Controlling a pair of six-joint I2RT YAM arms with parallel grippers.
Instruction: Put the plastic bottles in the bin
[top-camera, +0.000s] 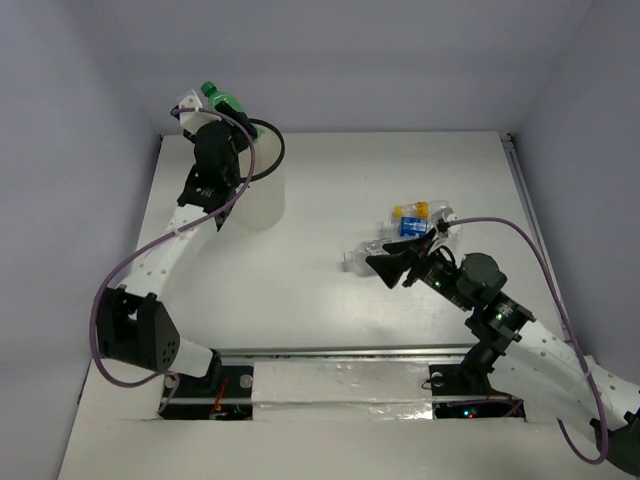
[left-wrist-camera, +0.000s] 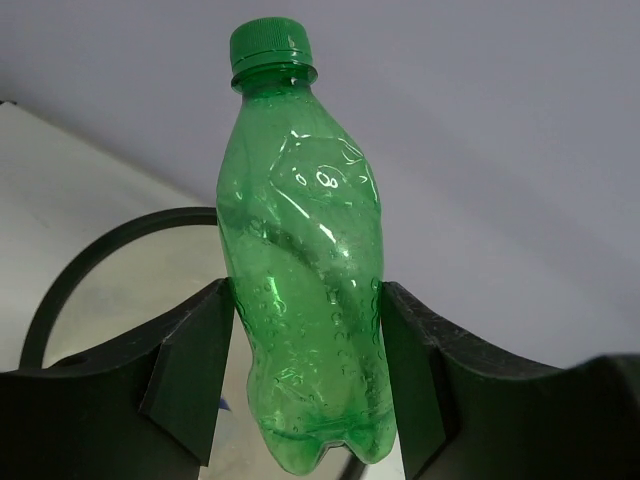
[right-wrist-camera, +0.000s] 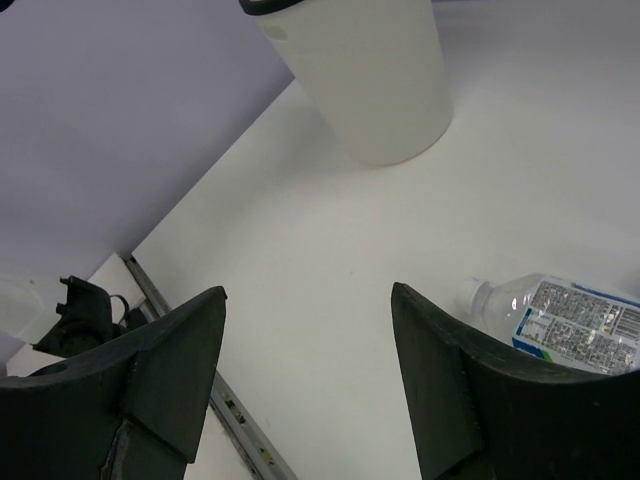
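Overhead, green bottle (top-camera: 226, 101) half hidden; left wrist shows left tool (left-wrist-camera: 308, 340) clamping it; right tool (right-wrist-camera: 308, 335) spread, empty.

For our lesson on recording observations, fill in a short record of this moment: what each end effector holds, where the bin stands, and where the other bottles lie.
Left end effector: shut on the green bottle, raised beside the bin's black rim
Right end effector: open, empty, high over the table
Bin: upright, far left part of the table
Loose bottles: clustered right of centre, beside the right end effector
Bin contents: cannot tell
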